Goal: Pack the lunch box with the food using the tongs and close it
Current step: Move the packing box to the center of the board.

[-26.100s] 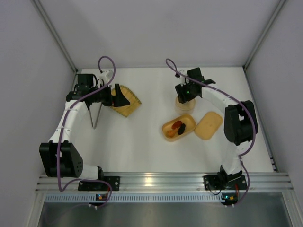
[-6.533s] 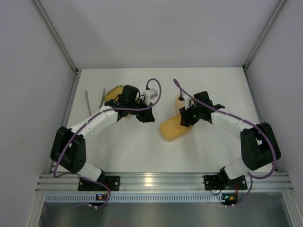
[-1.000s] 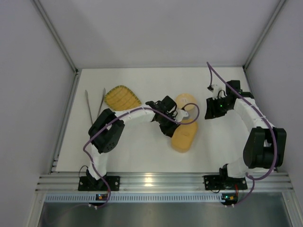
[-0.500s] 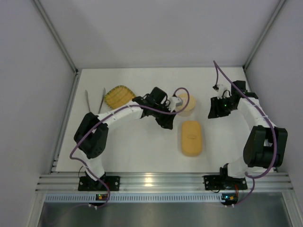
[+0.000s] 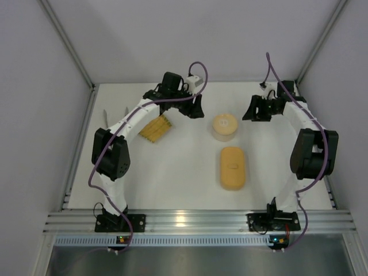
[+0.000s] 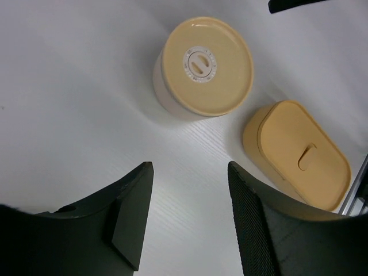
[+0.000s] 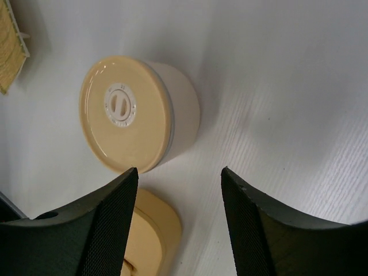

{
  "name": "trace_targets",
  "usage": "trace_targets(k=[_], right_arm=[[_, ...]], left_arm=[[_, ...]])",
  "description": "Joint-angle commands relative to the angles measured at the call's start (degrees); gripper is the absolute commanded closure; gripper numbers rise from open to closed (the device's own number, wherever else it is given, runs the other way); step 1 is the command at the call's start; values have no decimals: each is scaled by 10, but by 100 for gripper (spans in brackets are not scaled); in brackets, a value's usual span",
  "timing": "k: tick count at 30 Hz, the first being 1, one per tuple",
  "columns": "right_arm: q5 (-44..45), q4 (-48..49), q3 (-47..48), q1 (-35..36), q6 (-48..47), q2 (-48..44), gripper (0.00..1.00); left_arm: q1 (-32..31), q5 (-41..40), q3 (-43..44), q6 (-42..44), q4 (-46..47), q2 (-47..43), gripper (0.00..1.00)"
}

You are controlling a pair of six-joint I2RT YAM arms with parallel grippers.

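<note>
Packing step: judged finished; oblong tan-orange plastic lunch box (image 5: 233,167) lies mid-table, flat lid on, food unseen
Left gripper (image 6: 187,221): jaws apart, nothing between
Right gripper (image 7: 178,221): jaws apart, empty
Next move: probably right gripper reaching to the round bowl
Around: round pale bowl with tan lid (image 5: 224,126) just behind the box; woven yellow tray (image 5: 155,127) and slim silver metal tongs (image 5: 106,117) at left
Blocking: nothing seen
</note>
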Motion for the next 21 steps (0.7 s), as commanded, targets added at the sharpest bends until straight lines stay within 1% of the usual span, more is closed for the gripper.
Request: trace_targets(k=[1, 4, 6, 8, 9, 10, 11, 13, 14, 17, 18, 21], right_arm=[[-6, 54, 55, 18, 58, 43, 40], [-19, 58, 92, 27, 73, 106, 40], [-32, 59, 115, 38, 76, 130, 41], [-38, 49, 131, 42, 70, 162, 44], [-40, 41, 146, 66, 57, 172, 47], [-38, 33, 153, 73, 50, 188, 49], [-37, 23, 160, 84, 44, 195, 53], [-39, 18, 160, 94, 30, 205, 57], [-41, 15, 159, 105, 23, 207, 61], [-44, 2, 158, 123, 11, 214, 65], [-46, -3, 158, 126, -11, 215, 66], [-53, -15, 161, 138, -28, 219, 67]], left_arm=[[18, 23, -22, -40, 35, 4, 40], [28, 22, -47, -36, 40, -5, 38], [34, 22, -60, -34, 40, -13, 37], [42, 19, -69, -30, 41, -22, 37], [45, 15, -78, -26, 40, -26, 37], [48, 15, -84, -23, 40, -29, 37], [49, 13, -89, -21, 40, -35, 37], [53, 11, -105, -15, 40, -41, 37], [53, 10, -110, -13, 40, -49, 37], [56, 6, -126, -6, 38, -58, 37], [57, 7, -129, -6, 38, -59, 37], [63, 7, -136, -6, 34, -63, 37]])
